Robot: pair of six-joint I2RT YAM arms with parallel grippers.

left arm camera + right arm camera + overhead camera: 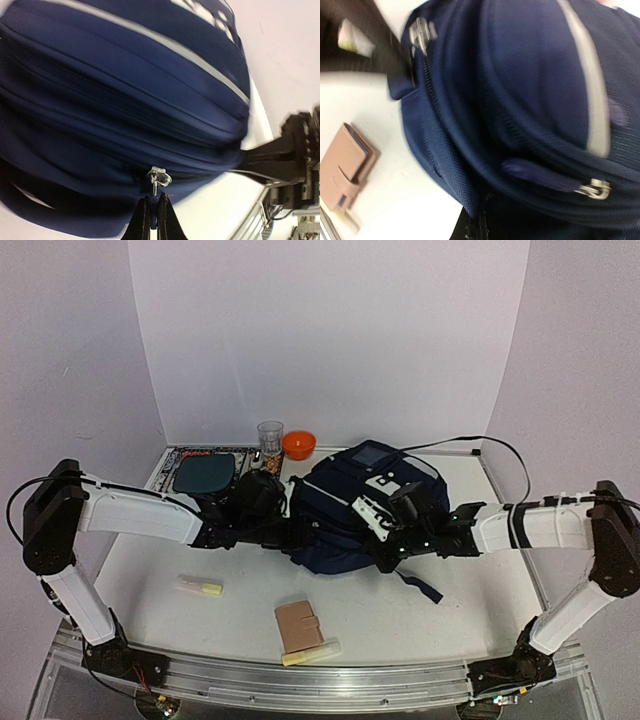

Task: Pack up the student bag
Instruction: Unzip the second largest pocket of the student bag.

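Observation:
The student bag (pixel 350 502), a navy backpack with a thin white stripe, lies in the middle of the table. My left gripper (pixel 288 530) is at its left side. In the left wrist view it (pixel 154 200) is shut on the blue pull tab below a silver zipper slider (pixel 159 178). My right gripper (pixel 388 552) is at the bag's near right side. In the right wrist view its black fingers (pixel 481 224) are pinched on a fold of the bag's fabric (pixel 470 190). Two more silver zipper sliders (pixel 594 189) show there.
A pink wallet (pixel 300 626) and a yellow highlighter (pixel 310 653) lie near the front. Another highlighter (pixel 201 587) lies front left. A dark teal notebook (pixel 204 474), a glass (pixel 270 438) and an orange bowl (pixel 298 444) stand at the back.

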